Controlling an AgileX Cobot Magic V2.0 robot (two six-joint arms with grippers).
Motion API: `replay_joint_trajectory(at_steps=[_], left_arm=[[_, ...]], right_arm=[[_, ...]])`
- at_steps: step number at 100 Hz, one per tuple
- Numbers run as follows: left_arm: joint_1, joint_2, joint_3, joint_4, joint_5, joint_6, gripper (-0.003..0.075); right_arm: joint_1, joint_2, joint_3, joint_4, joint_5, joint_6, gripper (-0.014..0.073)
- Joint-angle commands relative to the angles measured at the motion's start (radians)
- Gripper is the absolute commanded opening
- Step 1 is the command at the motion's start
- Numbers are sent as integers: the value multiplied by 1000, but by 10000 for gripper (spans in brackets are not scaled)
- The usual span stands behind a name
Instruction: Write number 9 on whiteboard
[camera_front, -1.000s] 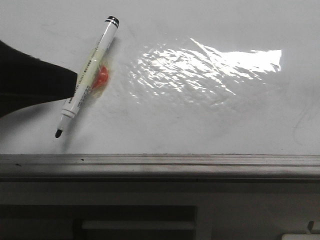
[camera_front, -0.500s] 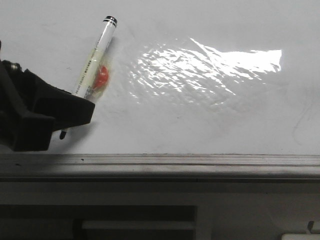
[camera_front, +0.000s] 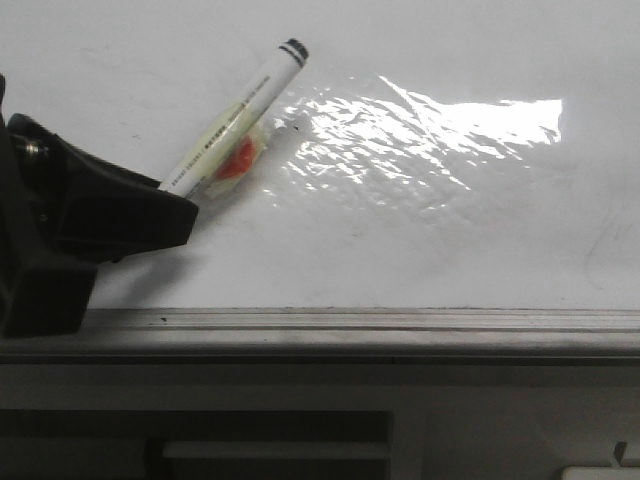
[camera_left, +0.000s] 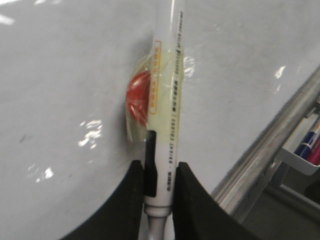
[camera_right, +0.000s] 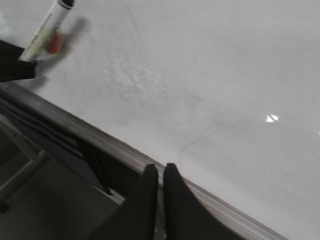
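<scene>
Two grippers were in view, and only the left gripper (camera_front: 150, 215) held anything. At the far left of the front view its black fingers (camera_left: 125, 200) were clamped on the lower barrel of a white marker (camera_front: 235, 115), just above the nib end, which was hidden behind the gripper body. The marker leaned up and to the right from the grip, its black-banded end cap toward the middle of the whiteboard (camera_front: 450, 240). A small red piece (camera_front: 238, 160) was taped with clear film to the side of the barrel, lying against the board's surface in the left wrist view. Further right, wrinkled glare (camera_front: 420, 130) spread across the glossy board, with only faint grey smudges near its right side; no black figure 9 could be made out anywhere on it. The grey metal edge rail (camera_front: 380, 325) ran along the board's near edge. In the right wrist view, the right gripper (camera_right: 160, 175) hung over that rail with its fingers pressed together on nothing, well apart from the marker.
</scene>
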Motion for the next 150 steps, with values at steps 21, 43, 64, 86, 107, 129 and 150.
replay_joint_trajectory(at_steps=[21, 43, 64, 86, 107, 129, 150], left_arm=[[-7, -31, -29, 398, -210, -2, -20], [-7, -27, -29, 455, -241, -2, -20], [-7, -27, -29, 468, -261, -2, -20], [-7, -27, -29, 507, -263, -2, -20], [-7, -27, -29, 507, -263, -2, -20], [-7, -27, -29, 507, -263, -2, -20], [-7, -27, -29, 507, -263, -2, 75]], right_arm=[[165, 200, -131, 11, -127, -63, 321], [254, 332, -232, 11, -123, -63, 315], [342, 441, -290, 11, -136, -63, 315], [402, 506, -316, 22, -203, -63, 315], [412, 553, -333, 71, -214, -63, 255], [412, 560, -333, 86, -202, -63, -22], [412, 560, -333, 86, -202, -63, -69]])
